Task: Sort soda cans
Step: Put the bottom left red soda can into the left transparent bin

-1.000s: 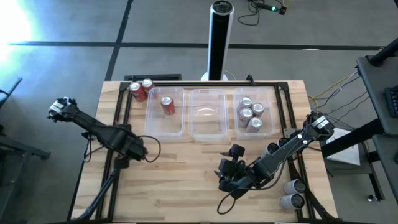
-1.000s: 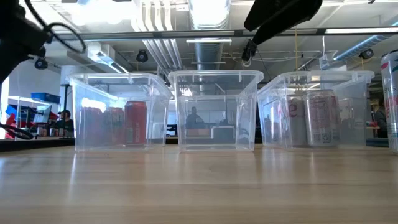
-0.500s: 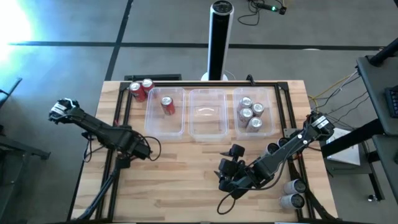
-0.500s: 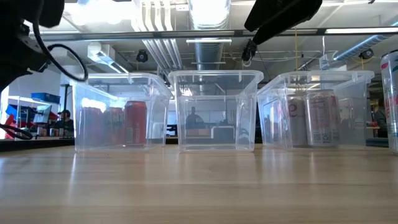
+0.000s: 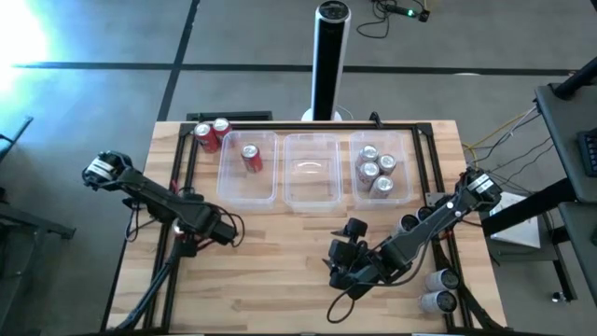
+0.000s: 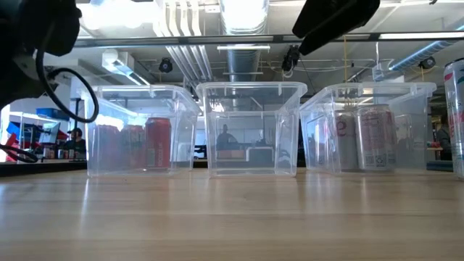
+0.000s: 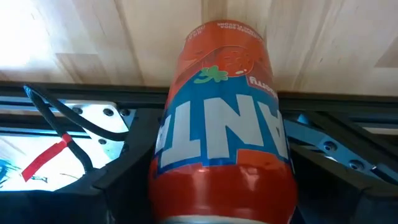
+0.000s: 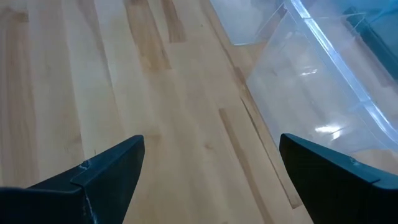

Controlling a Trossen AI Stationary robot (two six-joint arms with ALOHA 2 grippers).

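Note:
My left gripper (image 5: 222,231) stands over the table's left part, shut on an orange soda can (image 7: 221,118) that fills the left wrist view. My right gripper (image 5: 338,266) hangs open over bare wood at the near middle, nothing between its fingers (image 8: 112,168). One red can (image 5: 250,157) stands in the left tub (image 5: 266,191). Several silver cans (image 5: 376,168) stand in the right tub (image 5: 410,168). The middle tub (image 5: 311,191) holds nothing. Two red cans (image 5: 212,133) stand outside at the far left. My left gripper pinches the orange can's body (image 7: 169,177) between its two fingers (image 7: 127,180), one on each opposite side, toward the end nearer the wrist. The can's other end (image 7: 224,31) points away over the wood. Whether it is clear of the table I cannot tell.
Two silver cans (image 5: 438,289) lie on their sides at the near right corner. Another can (image 6: 455,119) shows at the right edge of the low view. A black frame (image 5: 177,159) runs along the table's left and far sides. Bare wood (image 5: 270,271) lies in front of the tubs.
My left gripper has moved toward the table's right edge and a little nearer, and its arm has swung along with it. My right arm has kept still.

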